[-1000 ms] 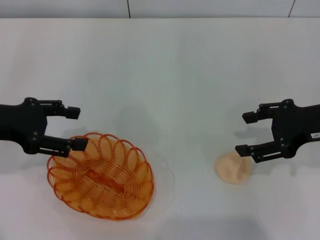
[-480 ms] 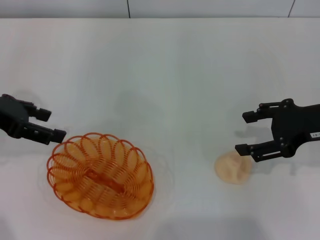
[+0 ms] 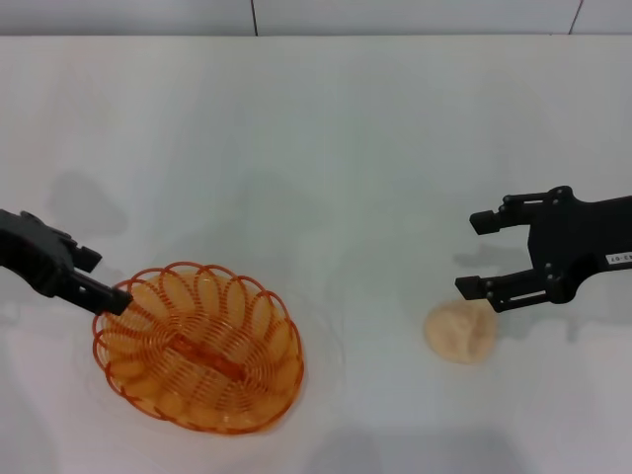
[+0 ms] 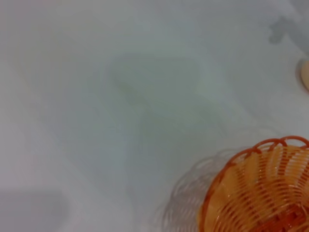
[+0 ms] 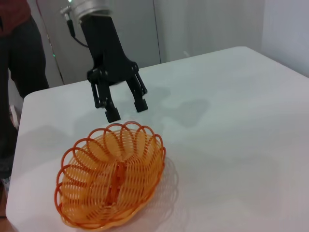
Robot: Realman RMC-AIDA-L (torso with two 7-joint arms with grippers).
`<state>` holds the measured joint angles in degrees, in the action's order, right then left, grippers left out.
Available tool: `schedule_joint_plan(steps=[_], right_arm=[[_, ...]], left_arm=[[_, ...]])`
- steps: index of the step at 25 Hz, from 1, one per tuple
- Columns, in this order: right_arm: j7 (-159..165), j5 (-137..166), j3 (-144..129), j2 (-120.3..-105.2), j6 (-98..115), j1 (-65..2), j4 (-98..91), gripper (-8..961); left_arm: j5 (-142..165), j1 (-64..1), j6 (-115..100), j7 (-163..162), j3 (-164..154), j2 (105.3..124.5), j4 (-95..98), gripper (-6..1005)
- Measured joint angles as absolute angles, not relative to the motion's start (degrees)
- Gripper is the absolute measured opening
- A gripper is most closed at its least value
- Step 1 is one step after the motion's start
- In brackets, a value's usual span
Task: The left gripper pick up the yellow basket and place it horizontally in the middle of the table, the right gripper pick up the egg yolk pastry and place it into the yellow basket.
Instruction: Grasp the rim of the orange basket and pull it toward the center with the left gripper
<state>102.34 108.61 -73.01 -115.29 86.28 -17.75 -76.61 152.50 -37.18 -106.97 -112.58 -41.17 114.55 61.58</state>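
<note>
The yellow basket rests on the white table at the front left, long axis slanted; it also shows in the left wrist view and the right wrist view. My left gripper is open and empty at the basket's left rim, one fingertip close to the rim loops. In the right wrist view the left gripper hangs open just beyond the basket's far rim. The egg yolk pastry lies on the table at the front right. My right gripper is open and empty, just above and behind the pastry.
A person in dark trousers stands beyond the table's left edge in the right wrist view. Bare white tabletop lies between the basket and the pastry. A tiled wall runs along the table's far edge.
The left gripper pulled back to the left from over the basket's rim, then settled lower at the rim's left side. The right gripper shifted slightly left. Basket and pastry have not moved.
</note>
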Motion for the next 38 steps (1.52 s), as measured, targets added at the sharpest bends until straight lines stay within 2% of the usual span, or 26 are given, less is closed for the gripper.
schedule_joint_plan(steps=[27,38], right_arm=[[102.5,107.9,-73.6,-115.31,85.9,-17.8,-75.9,803],[102.3,107.9,-73.5,-115.31,85.8,-17.8,-75.9,803]], left_arm=[[156.5,-39.7,-101.2,-123.5,-48.5,115.8,56.3,759],[156.5,-41.0,-102.6,-128.2,-54.9,115.2,56.1,744]])
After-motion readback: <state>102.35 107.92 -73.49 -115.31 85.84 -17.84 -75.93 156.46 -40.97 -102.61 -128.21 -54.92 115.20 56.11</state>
